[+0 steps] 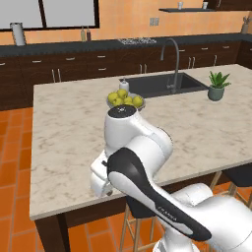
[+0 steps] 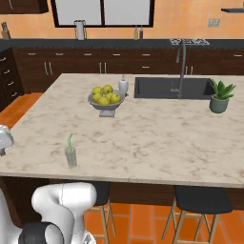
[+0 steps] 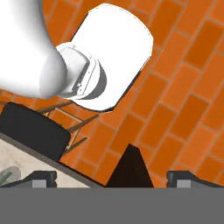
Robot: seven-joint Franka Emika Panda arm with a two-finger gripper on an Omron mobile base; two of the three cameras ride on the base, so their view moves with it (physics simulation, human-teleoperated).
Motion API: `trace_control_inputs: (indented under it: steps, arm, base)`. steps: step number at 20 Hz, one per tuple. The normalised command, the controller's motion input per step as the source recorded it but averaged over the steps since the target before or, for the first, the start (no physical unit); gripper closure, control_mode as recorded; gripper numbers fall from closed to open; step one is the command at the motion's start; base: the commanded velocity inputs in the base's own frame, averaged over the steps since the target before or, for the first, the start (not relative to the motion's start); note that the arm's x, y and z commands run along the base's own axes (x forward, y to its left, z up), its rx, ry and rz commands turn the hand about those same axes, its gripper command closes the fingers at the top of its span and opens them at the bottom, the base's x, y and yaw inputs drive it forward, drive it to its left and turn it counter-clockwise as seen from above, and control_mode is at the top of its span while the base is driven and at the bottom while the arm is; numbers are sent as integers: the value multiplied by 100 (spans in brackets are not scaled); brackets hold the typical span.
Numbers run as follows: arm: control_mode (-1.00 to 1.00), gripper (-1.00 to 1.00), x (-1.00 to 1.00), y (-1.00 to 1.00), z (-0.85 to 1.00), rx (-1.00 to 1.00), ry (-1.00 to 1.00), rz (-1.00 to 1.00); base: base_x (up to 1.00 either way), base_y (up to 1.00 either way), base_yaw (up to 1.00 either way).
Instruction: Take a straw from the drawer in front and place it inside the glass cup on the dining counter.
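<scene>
The glass cup [image 2: 71,157] stands near the front left edge of the dining counter [image 2: 157,143]. The light-green straw [image 2: 70,142] stands upright inside it, its top bent over. My gripper [image 3: 113,178] is open with nothing between its fingertips [image 3: 43,177]. It hangs off the counter's front edge and looks down at the brick floor. A sliver of the cup and straw [image 3: 8,176] shows at the lower left of the hand view. The arm [image 1: 142,162] covers the counter's near edge in the left base view. The drawer is out of view.
A bowl of yellow fruit [image 2: 106,97] and a small white bottle [image 2: 123,86] sit mid-counter beside the sink [image 2: 171,88]. A potted plant [image 2: 220,97] stands at the right. Dark stools [image 2: 195,198] are tucked under the front edge, one of them [image 3: 33,131] below my hand.
</scene>
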Motion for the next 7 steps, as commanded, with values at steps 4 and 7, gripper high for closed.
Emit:
trace_control_inputs:
  steps: [4,7]
  arm:
    - [-100,-100,4,79,-38,-5,13,0]
    - [-100,-100,39,70,-32,-3,10,0]
  base:
    - [0,0,0]
    - [0,0,0]
